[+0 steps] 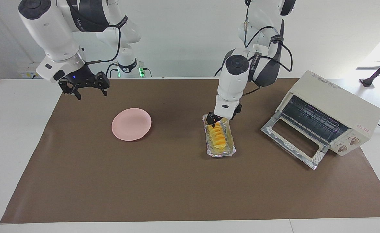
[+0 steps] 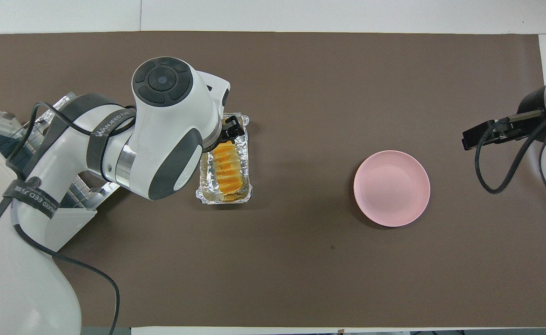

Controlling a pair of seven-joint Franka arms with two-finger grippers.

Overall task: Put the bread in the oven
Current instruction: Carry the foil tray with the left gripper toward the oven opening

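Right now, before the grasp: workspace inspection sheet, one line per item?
Surface: brown mat on white table.
Bread: in foil tray, mid-table.
Oven: at left arm's end, door down, rack visible.
Clutter: pink plate, bare.
Left gripper: open, well above the bread's robot-side end; no contact yet.
Right gripper: open, waiting above the mat near the plate.
Cables: arm cables, off the mat.
Surroundings: white wall, black stand near the oven.
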